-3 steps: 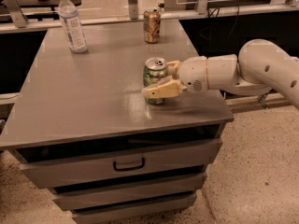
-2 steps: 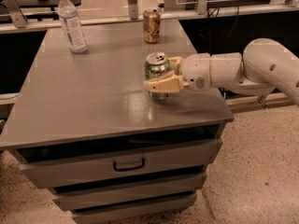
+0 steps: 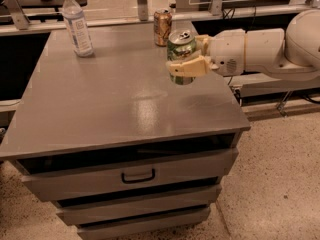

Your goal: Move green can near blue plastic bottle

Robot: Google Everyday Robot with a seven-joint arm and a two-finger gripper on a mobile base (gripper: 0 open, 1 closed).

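Observation:
The green can [image 3: 180, 48] with a silver top is held upright a little above the right side of the grey cabinet top [image 3: 115, 99]. My gripper [image 3: 186, 55] comes in from the right on a white arm and is shut on the can, one pale finger [image 3: 188, 67] across its front. The blue plastic bottle [image 3: 77, 25], clear with a white cap and pale blue label, stands at the far left corner of the top, well away from the can.
A brown-gold can [image 3: 162, 27] stands at the far edge of the top, just behind the green can. The cabinet has a drawer with a dark handle [image 3: 138, 175] below. Speckled floor lies to the right. Dark benches stand behind.
The gripper has lifted the green can off the cabinet top and raised it slightly, and a little to the right.

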